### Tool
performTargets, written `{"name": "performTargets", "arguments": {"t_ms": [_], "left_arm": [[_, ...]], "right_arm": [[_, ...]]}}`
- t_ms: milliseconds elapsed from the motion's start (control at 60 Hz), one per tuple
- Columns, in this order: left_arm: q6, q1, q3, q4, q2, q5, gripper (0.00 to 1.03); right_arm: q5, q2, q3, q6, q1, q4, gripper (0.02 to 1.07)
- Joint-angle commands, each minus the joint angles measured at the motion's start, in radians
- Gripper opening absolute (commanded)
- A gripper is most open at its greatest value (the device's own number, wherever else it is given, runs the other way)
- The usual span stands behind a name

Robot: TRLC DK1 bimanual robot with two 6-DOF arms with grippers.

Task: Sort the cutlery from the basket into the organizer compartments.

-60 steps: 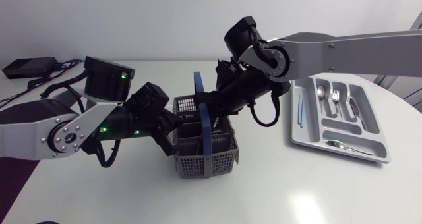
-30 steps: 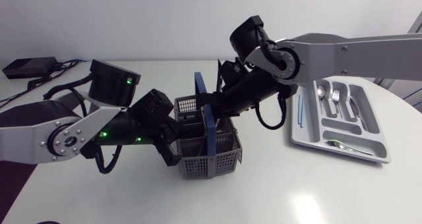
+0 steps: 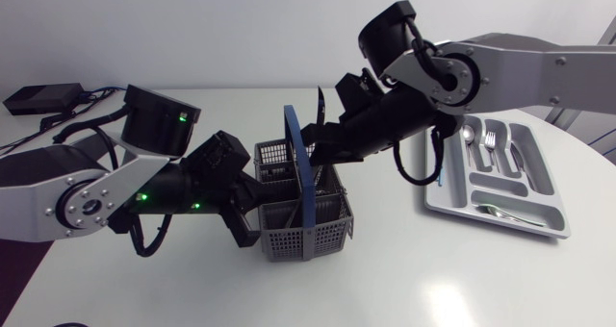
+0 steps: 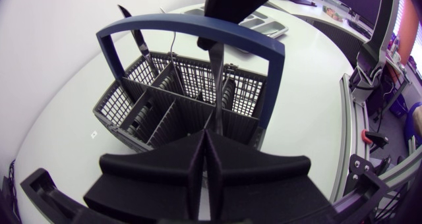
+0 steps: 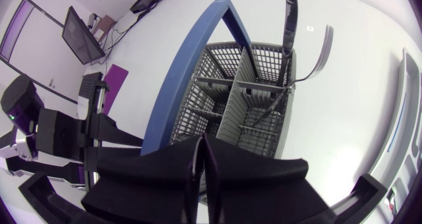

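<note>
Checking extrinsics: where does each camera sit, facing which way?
Head view: fixed above, looks down on grey mesh basket with blue handle and grey organizer tray; left arm, right arm show.
Left wrist view: on left arm, faces basket; left gripper at lower edge.
Right wrist view: on right arm, faces basket from opposite side; right gripper shows.
All share the basket.

The basket (image 3: 308, 238) is grey perforated plastic, divided into cells, with a blue arched handle (image 3: 306, 168) standing upright. It sits mid-table. At its far side a dark utensil (image 5: 291, 13) stands upright, and beside it a metal fork (image 5: 322, 49) leans outward, tines up. The organizer (image 3: 545, 178), a pale grey tray, lies to the right, well apart from the basket. It holds a spoon (image 3: 469, 135) and a second fork (image 3: 490, 139) in lengthwise slots. Another spoon (image 3: 500, 212) lies in the near crosswise slot, and a blue stick (image 3: 438, 163) in the leftmost slot.
</note>
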Motion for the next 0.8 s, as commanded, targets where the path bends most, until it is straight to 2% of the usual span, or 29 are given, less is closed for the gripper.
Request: {"name": "performTargets", "arguments": {"t_ms": [0,467,650,783], "left_arm": [[0.018,-0.005,0.023,-0.008,-0.019,0.005,0.04],[0.018,-0.003,0.021,-0.022,-0.046,0.005,0.04],[0.018,-0.005,0.014,-0.02,-0.05,0.005,0.04],[0.018,-0.003,0.009,-0.022,-0.062,0.005,0.04]], "right_arm": [[-0.017,-0.042,-0.011,-0.007,-0.022,-0.024,0.07],[-0.075,-0.165,0.046,-0.07,-0.12,-0.158,0.08],[-0.067,-0.179,0.013,-0.069,-0.107,-0.147,0.07],[-0.058,-0.214,0.057,-0.072,-0.136,-0.17,0.07]]}}
